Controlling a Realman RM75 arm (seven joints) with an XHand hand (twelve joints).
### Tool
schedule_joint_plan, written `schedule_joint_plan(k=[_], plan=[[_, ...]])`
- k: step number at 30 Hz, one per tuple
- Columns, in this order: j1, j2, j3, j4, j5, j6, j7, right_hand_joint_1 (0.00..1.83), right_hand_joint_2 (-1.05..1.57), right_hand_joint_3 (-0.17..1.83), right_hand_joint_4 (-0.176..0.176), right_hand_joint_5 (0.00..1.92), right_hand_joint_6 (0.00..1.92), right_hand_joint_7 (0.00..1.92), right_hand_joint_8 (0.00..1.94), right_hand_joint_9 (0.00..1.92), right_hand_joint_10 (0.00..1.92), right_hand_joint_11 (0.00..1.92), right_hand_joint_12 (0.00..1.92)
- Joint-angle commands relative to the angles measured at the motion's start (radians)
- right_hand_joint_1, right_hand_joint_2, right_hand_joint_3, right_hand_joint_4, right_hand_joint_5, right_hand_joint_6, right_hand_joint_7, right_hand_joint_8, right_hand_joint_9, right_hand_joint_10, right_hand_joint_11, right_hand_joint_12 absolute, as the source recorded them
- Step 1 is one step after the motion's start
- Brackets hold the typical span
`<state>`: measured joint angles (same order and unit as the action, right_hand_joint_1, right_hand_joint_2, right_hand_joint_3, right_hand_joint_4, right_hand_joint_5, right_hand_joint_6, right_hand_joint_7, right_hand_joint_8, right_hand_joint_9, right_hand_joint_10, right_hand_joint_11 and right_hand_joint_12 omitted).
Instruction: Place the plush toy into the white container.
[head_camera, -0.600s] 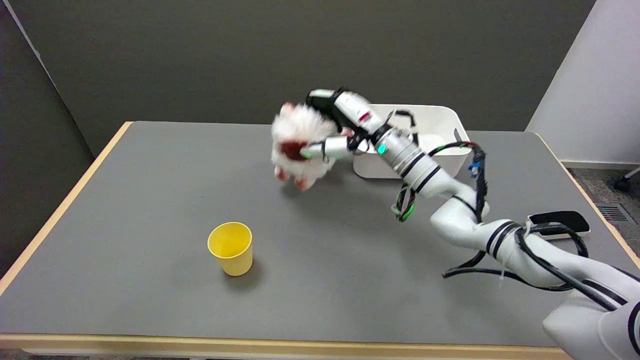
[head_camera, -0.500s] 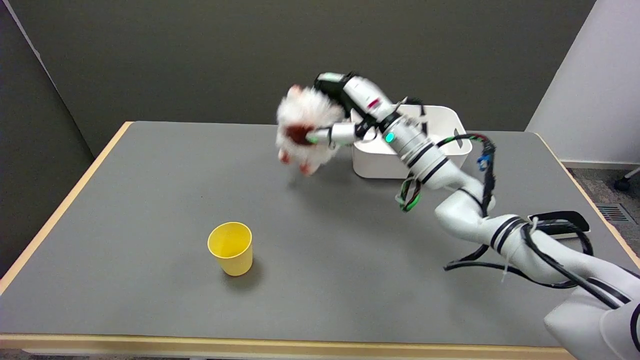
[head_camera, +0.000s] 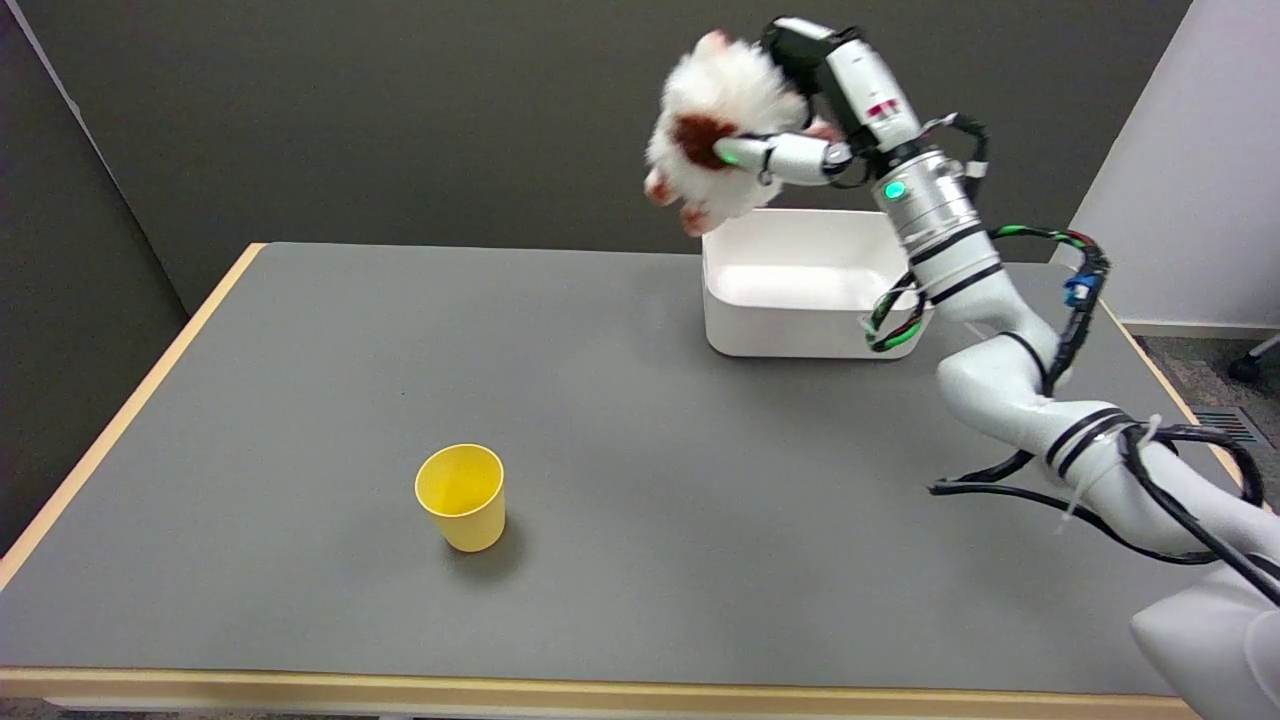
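Head view, the only one. The right hand (head_camera: 812, 110) grips the plush toy (head_camera: 715, 140) in the air: one white finger (head_camera: 775, 155) lies across the toy's front with its green-lit tip pressed against a dark reddish-brown patch, while the black back of the hand wraps round the toy's upper right side. The other fingers are buried in fur or hidden behind the toy; how they lie cannot be told. The toy is a shaggy white bundle, somewhat blurred. Its long axis runs on a slant, from a pinkish tip at upper right down to two small reddish feet at lower left. Those feet hang just above the far left corner of the white container (head_camera: 800, 325), as seen from here, so the bulk of the toy sits above and left of that corner rather than over the container's middle. The toy touches nothing but the hand. The container stands on the grey table (head_camera: 300, 420) toward its far right, its open top up and the inside showing white. The right arm (head_camera: 1000, 370) comes in from the lower right, bends at an elbow near the container's right side, then climbs steeply, the silver wrist with a green light almost upright and the hand tipped over to the left at its top. Cables loop along the arm. A yellow cup (head_camera: 461, 496) stands upright on the near left part of the table, well apart from all this.
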<state>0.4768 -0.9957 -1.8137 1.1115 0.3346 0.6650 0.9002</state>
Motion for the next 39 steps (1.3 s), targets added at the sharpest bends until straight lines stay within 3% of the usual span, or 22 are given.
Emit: schedule_joint_plan(k=[1,11,19,23,26,28,30,32,34,36,39], plan=[[-0.116,0.113,0.106,-0.008,0.207,-0.022,-0.259,1.35,0.94,0.60,-0.133,0.62,1.56,0.82,1.34,0.83,1.59,1.00,1.92],[-0.118,0.091,0.004,-0.135,0.206,-0.087,-0.333,1.35,0.93,0.60,-0.133,0.62,1.56,0.83,1.33,0.84,1.58,1.00,1.92],[-0.126,0.087,-0.024,-0.134,0.207,-0.098,-0.355,1.35,0.94,0.60,-0.134,0.63,1.55,0.83,1.33,0.84,1.58,1.01,1.92],[-0.133,0.084,-0.024,-0.115,0.207,-0.089,-0.347,1.34,0.95,0.59,-0.137,0.61,1.56,0.82,1.36,0.82,1.59,0.92,1.92],[-0.145,0.084,-0.024,-0.097,0.207,-0.066,-0.344,1.15,1.13,0.32,-0.078,0.57,1.56,0.82,1.43,0.76,1.46,0.78,1.92],[-0.156,0.084,-0.026,-0.086,0.209,-0.033,-0.343,1.14,1.14,0.25,-0.076,0.57,1.48,0.83,1.35,0.80,1.31,0.70,1.91],[-0.164,0.084,-0.032,-0.077,0.229,-0.001,-0.343,0.63,0.73,0.87,0.035,0.37,0.70,0.63,0.80,0.63,1.24,0.57,1.73],[-0.170,0.080,-0.046,-0.068,0.275,0.036,-0.348,0.51,0.67,0.91,0.044,0.29,0.56,0.56,0.67,0.55,1.15,0.50,1.68],[-0.177,0.078,-0.056,-0.052,0.318,0.058,-0.352,0.40,0.63,0.90,0.061,0.19,0.42,0.38,0.45,0.36,0.91,0.33,1.56],[-0.183,0.077,-0.061,-0.037,0.337,0.064,-0.354,0.36,0.64,0.85,0.064,0.17,0.37,0.29,0.35,0.26,0.81,0.21,1.42],[-0.193,0.068,-0.061,-0.018,0.350,0.077,-0.354,0.30,0.56,0.94,0.063,0.07,0.33,0.09,0.20,0.04,0.57,0.02,1.11]])
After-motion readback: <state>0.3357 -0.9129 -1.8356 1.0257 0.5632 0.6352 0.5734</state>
